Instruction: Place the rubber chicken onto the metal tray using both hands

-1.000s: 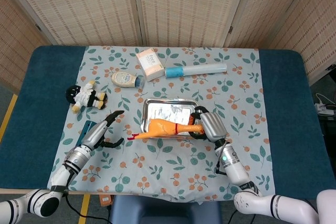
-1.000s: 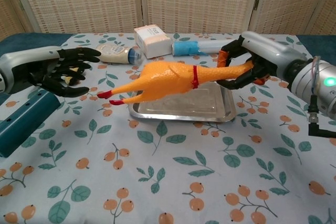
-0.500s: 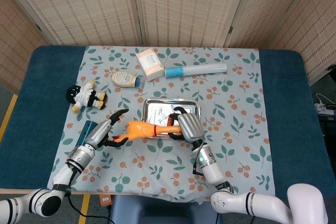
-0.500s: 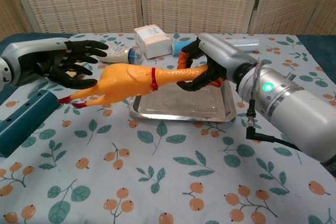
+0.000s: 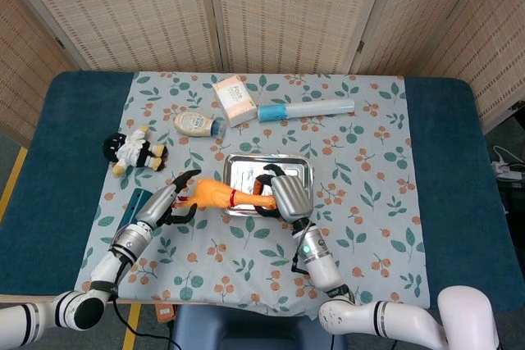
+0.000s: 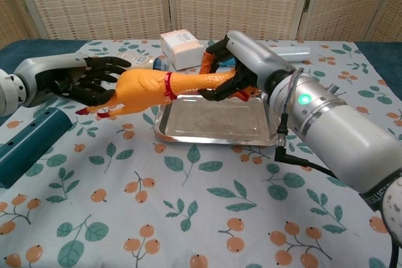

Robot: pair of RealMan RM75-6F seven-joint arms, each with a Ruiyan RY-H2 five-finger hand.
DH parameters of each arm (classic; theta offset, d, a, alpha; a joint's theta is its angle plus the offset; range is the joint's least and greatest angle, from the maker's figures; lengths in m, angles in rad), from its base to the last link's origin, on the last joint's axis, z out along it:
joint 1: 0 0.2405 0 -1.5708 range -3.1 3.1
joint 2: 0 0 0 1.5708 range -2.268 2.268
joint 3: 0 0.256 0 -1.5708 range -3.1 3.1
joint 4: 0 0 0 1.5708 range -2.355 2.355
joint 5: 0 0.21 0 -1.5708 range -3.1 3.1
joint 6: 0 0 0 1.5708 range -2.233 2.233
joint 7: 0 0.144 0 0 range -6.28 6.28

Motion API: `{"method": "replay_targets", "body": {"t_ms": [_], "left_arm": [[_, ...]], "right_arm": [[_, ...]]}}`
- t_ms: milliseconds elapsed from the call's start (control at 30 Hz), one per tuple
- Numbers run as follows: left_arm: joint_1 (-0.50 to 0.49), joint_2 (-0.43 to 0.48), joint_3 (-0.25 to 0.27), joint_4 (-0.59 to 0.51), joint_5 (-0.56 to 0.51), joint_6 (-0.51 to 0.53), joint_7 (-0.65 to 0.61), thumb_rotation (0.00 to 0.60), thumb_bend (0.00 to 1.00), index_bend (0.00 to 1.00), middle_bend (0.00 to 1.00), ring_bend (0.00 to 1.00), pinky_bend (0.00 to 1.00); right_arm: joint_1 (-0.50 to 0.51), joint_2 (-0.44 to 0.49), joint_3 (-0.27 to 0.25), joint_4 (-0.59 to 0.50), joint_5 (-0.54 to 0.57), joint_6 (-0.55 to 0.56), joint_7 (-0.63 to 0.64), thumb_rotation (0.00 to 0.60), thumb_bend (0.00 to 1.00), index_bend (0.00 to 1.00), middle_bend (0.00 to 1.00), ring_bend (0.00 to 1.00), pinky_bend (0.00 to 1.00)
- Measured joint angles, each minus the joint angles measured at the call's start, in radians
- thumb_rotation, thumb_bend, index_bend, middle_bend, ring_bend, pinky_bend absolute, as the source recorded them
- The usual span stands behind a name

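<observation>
Above the left rim of the metal tray [image 6: 217, 135] the rubber chicken [image 6: 151, 86] hangs level in the air, clear of the table. My right hand [image 6: 233, 67] grasps its neck end; my left hand [image 6: 85, 81] is open against the feet end, fingers spread and not closed on it. I judge the chicken light, soft and bendable, likely to sag between supports, so a hold at both ends suits it. Against a second ago, the chicken has shifted left, off the tray's middle, and my left hand, then apart from it, now touches it. Beyond the tray's far edge lies a box [image 5: 234, 100].
</observation>
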Motion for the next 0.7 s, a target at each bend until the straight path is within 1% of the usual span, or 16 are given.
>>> {"method": "replay_targets", "body": {"t_ms": [200, 367, 533, 700], "left_arm": [[-0.007, 0.001, -0.026, -0.021, -0.045, -0.013, -0.015, 0.6, 0.35, 0.0, 0.0, 0.0, 0.14], [-0.008, 0.009, -0.028, -0.022, -0.046, -0.019, -0.017, 0.6, 0.36, 0.0, 0.0, 0.0, 0.14], [-0.009, 0.034, -0.022, -0.009, -0.028, -0.058, -0.032, 0.6, 0.38, 0.0, 0.0, 0.0, 0.11], [-0.017, 0.052, -0.026, 0.003, -0.026, -0.109, -0.07, 0.6, 0.39, 0.0, 0.0, 0.0, 0.1]], "right_arm": [[0.007, -0.023, 0.005, 0.023, -0.002, 0.015, 0.004, 0.6, 0.29, 0.93, 0.55, 0.6, 0.73], [0.01, -0.036, 0.019, 0.033, 0.006, 0.022, 0.019, 0.6, 0.29, 0.93, 0.55, 0.6, 0.73], [0.011, -0.026, 0.029, 0.014, 0.017, 0.019, 0.023, 0.6, 0.29, 0.93, 0.55, 0.6, 0.73], [0.017, -0.005, 0.047, -0.023, 0.055, -0.004, 0.009, 0.6, 0.29, 0.93, 0.55, 0.6, 0.73]]}}
